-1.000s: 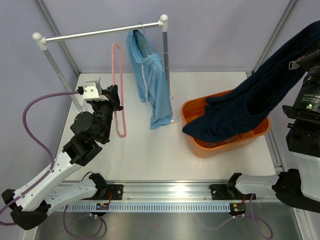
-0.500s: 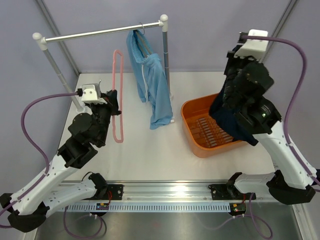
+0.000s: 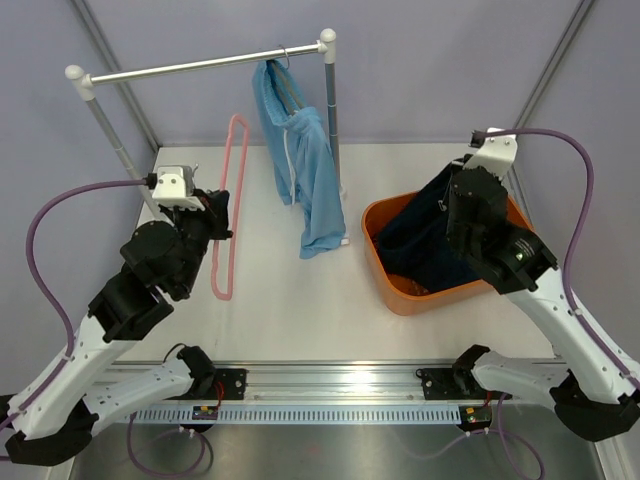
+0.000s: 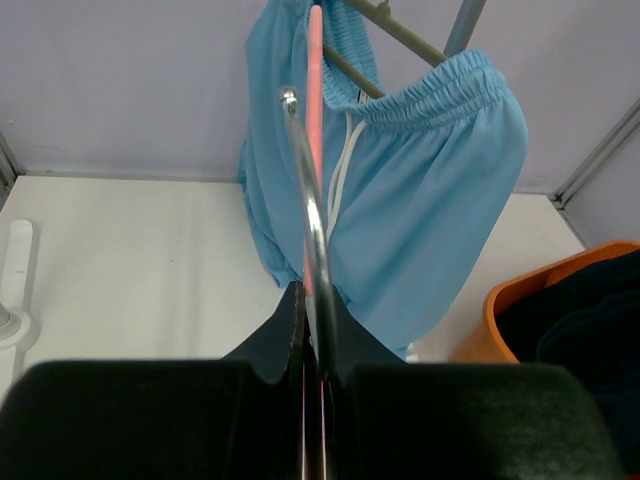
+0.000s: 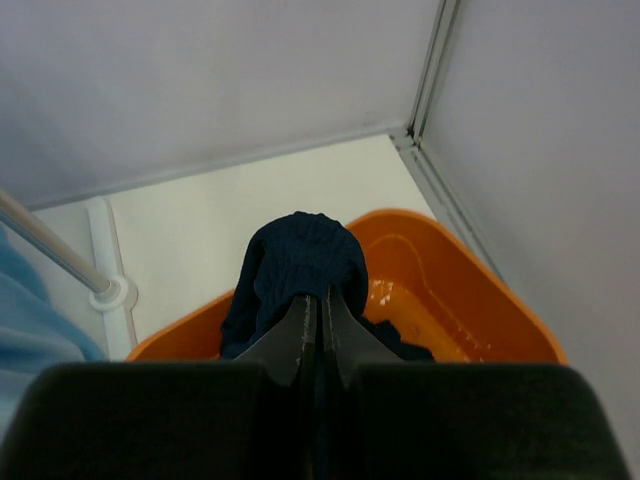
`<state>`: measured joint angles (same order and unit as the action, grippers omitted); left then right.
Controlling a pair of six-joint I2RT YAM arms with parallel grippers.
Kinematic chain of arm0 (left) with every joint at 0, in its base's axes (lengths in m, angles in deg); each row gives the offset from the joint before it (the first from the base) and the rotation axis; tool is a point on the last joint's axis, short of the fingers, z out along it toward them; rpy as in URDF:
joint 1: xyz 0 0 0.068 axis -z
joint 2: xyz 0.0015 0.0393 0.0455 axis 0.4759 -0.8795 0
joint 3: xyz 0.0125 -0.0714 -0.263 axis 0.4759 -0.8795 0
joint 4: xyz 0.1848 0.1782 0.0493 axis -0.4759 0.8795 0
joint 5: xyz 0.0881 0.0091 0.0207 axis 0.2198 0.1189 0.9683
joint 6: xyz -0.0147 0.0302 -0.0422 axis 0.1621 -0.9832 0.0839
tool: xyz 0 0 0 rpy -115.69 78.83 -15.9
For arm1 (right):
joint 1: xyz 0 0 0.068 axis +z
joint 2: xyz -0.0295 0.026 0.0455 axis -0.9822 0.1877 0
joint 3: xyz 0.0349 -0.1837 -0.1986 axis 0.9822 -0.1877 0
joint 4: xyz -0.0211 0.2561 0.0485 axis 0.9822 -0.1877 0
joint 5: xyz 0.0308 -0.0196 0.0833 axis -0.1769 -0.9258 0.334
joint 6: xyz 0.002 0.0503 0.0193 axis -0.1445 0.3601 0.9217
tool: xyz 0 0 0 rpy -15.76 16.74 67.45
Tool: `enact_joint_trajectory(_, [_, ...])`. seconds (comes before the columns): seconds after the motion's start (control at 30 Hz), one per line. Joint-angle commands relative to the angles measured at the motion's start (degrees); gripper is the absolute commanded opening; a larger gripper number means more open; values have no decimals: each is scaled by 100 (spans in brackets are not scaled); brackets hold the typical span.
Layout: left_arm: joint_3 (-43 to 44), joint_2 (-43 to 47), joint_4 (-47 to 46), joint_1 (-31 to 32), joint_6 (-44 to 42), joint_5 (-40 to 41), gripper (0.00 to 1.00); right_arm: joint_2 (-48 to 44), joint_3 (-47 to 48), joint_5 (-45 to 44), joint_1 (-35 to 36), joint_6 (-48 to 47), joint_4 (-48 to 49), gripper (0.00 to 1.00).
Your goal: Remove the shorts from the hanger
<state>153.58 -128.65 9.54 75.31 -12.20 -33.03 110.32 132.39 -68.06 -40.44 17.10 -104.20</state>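
Down from high at the right edge a second ago, your right gripper (image 5: 318, 300) now hangs over the orange basket (image 3: 398, 298), its fingers pinched tight on the navy shorts (image 3: 415, 240), which trail from the grip into the basket. Your left gripper (image 4: 312, 305) is clamped on the bare pink hanger (image 3: 232, 200), swung nearer the arm. The sky-blue shorts (image 3: 310, 170) hang lengthwise from the rail (image 3: 200, 66), waistband up, legs toward the white table (image 3: 290, 300). Two pairs of shorts, one basket, pale walls around.
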Motion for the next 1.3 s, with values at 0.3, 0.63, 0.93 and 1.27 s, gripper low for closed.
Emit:
enact_joint_trajectory(0.3, [1530, -1058, 2250, -241, 234, -1211, 0, -834, -1068, 981, -42, 2217, -1344, 73])
enact_joint_trajectory(0.63, [1978, -1604, 2279, -2182, 40, -3583, 0, -1414, -1322, 1729, -42, 2067, -967, 82])
enact_joint_trajectory(0.93, [2707, -2314, 2128, -3212, -233, -5447, 0, -1528, -1612, 2265, -42, 1874, -528, 83])
enact_joint_trajectory(1.27, [3595, -3070, 1663, -3696, 225, -5538, 0, -1546, -1762, 2608, -42, 1611, -9, 83])
